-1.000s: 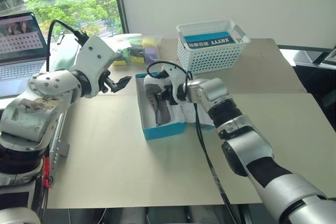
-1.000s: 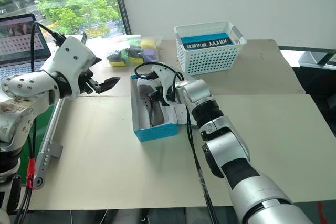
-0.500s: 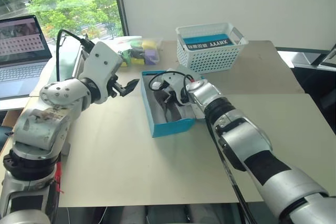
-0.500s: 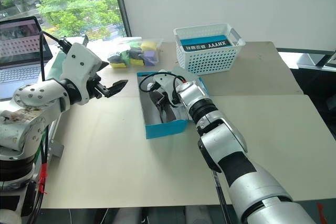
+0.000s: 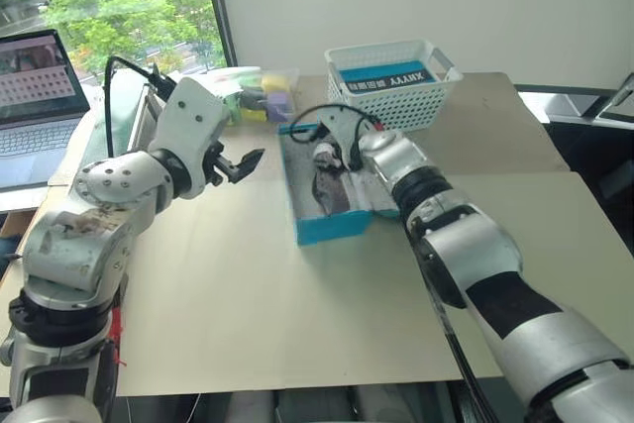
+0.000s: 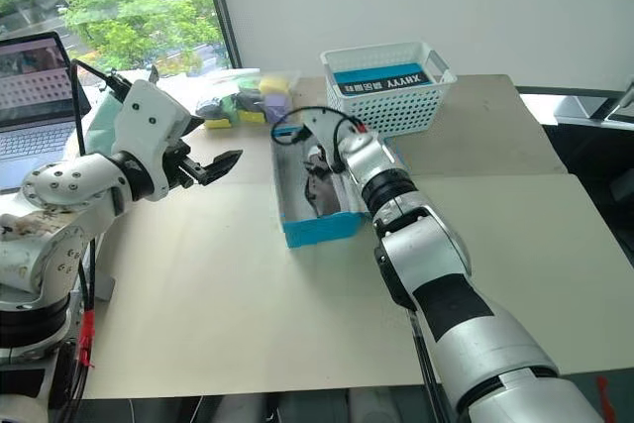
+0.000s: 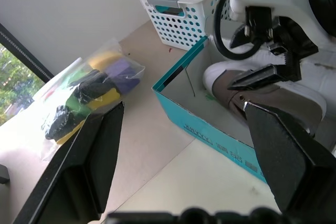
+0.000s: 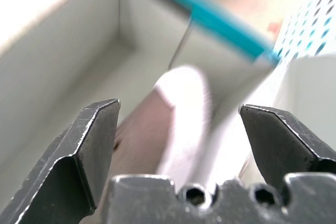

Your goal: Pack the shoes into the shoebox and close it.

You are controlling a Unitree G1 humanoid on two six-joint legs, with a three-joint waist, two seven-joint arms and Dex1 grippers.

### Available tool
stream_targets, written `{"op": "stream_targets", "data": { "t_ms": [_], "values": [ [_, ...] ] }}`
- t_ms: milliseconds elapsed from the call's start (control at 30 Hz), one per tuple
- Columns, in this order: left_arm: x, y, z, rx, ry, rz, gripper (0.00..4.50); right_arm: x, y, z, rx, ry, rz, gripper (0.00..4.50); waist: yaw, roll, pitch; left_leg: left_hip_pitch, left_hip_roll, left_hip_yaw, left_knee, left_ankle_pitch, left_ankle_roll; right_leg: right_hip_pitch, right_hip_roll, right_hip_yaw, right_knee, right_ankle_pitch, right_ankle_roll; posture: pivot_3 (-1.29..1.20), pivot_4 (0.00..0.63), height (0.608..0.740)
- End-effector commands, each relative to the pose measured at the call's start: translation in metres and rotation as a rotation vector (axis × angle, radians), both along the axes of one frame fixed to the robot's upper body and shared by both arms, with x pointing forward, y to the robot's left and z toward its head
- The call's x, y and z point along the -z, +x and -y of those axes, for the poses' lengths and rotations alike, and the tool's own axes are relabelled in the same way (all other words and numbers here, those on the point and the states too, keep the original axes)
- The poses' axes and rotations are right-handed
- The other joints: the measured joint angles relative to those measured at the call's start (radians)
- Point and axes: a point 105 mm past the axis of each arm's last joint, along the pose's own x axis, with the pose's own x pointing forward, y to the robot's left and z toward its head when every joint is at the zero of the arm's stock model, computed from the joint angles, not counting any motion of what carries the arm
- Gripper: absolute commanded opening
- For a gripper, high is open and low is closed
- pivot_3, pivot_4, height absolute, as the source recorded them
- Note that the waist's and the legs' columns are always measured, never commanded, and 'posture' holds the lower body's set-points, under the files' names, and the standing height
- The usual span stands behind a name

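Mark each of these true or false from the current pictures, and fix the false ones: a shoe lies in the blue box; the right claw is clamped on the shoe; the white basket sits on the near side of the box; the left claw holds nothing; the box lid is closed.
1. A shoe lies in the blue box. True.
2. The right claw is clamped on the shoe. False: its fingers stand wide apart above the shoe.
3. The white basket sits on the near side of the box. False: it stands beyond the box, at the table's far edge.
4. The left claw holds nothing. True.
5. The box is closed. False: it is open, its white inside showing.
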Motion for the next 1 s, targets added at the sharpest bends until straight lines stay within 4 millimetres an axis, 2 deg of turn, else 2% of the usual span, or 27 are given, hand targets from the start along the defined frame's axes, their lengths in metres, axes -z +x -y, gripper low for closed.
{"op": "stream_targets", "data": {
  "t_ms": [33,133,233,333,433,533,567,600,667,767,900,1000],
  "values": [
    [-0.011,0.0,0.001,0.01,0.003,0.049,3.89,-0.052,-0.006,-0.004,-0.041,0.077,0.081,4.44,0.002,0.0,0.0,0.0,0.0,0.0,0.0,0.0,0.0,0.0,0.0,0.0,0.0,0.0,0.0,0.0,0.15,0.74],
    [-0.011,0.0,-0.002,0.007,0.008,0.045,3.89,-0.089,-0.02,0.004,-0.091,0.185,0.119,4.44,0.007,0.0,0.0,-0.003,0.0,0.0,0.0,0.0,0.0,-0.001,0.0,-0.001,-0.001,0.0,0.0,0.0,0.15,0.74],
    [-0.01,0.001,-0.007,-0.009,0.015,0.036,3.89,-0.111,-0.042,0.01,-0.199,0.339,0.101,4.44,0.016,0.0,0.0,-0.008,-0.001,-0.001,0.0,0.0,-0.001,-0.005,-0.001,-0.002,-0.002,0.0,0.0,0.0,0.15,0.74],
    [-0.007,0.002,-0.018,-0.064,-0.003,0.023,3.89,-0.129,-0.082,0.01,-0.436,0.549,0.045,4.44,0.023,0.0,0.0,-0.007,0.0,-0.001,0.0,0.0,-0.001,-0.005,0.0,-0.002,-0.002,0.0,0.0,0.0,0.15,0.74],
    [0.004,0.004,-0.037,-0.152,-0.088,-0.006,3.89,-0.119,-0.106,0.022,-0.554,0.509,0.07,4.44,0.024,0.0,0.0,-0.007,0.0,0.0,0.0,0.0,0.0,-0.005,0.0,-0.002,-0.002,0.0,0.0,0.0,0.15,0.74],
    [0.043,0.003,-0.087,-0.389,-0.113,-0.079,3.89,-0.095,-0.113,0.031,-0.551,0.441,0.023,4.44,0.021,0.0,0.0,-0.007,0.0,0.0,0.001,0.0,0.0,-0.005,-0.001,-0.001,-0.002,0.0,0.0,0.0,0.15,0.74],
    [0.048,0.0,-0.098,-0.44,-0.113,-0.083,3.89,-0.092,-0.117,0.031,-0.568,0.436,0.015,4.44,0.018,0.0,0.0,-0.006,0.0,0.002,0.001,0.0,0.0,-0.005,-0.001,0.0,-0.002,0.0,0.0,0.0,0.15,0.74],
    [0.052,-0.003,-0.107,-0.477,-0.129,-0.082,4.13,-0.09,-0.121,0.029,-0.592,0.436,0.005,4.49,0.016,0.0,0.0,-0.005,0.0,0.002,0.001,0.0,0.0,-0.005,-0.001,0.0,-0.001,0.0,0.0,0.0,0.15,0.74],
    [0.05,-0.009,-0.118,-0.511,-0.206,-0.053,4.47,-0.089,-0.129,0.024,-0.64,0.454,-0.004,4.5,0.015,0.0,0.0,-0.007,0.001,0.001,0.001,0.0,0.0,-0.007,0.0,0.0,-0.001,0.0,0.0,0.0,0.15,0.74],
    [0.044,-0.015,-0.136,-0.602,-0.301,-0.005,4.47,-0.084,-0.134,0.018,-0.675,0.461,0.0,4.5,0.019,0.0,0.0,-0.008,0.0,0.002,0.003,0.0,0.0,-0.009,-0.001,0.0,-0.001,0.0,0.0,0.0,0.15,0.74],
    [0.037,-0.026,-0.178,-0.814,-0.38,0.07,4.47,-0.076,-0.129,0.013,-0.656,0.453,0.03,4.5,0.028,-0.001,-0.001,-0.006,0.0,0.001,0.005,0.0,0.0,-0.007,-0.001,-0.001,-0.001,0.0,-0.001,0.0,0.15,0.74],
    [0.035,-0.033,-0.194,-0.882,-0.398,0.09,4.47,-0.075,-0.133,0.009,-0.681,0.462,0.026,4.5,0.028,-0.001,-0.001,-0.007,0.0,0.001,0.006,0.0,0.0,-0.006,-0.001,-0.001,-0.001,0.001,-0.001,0.0,0.15,0.74]
  ]
}}
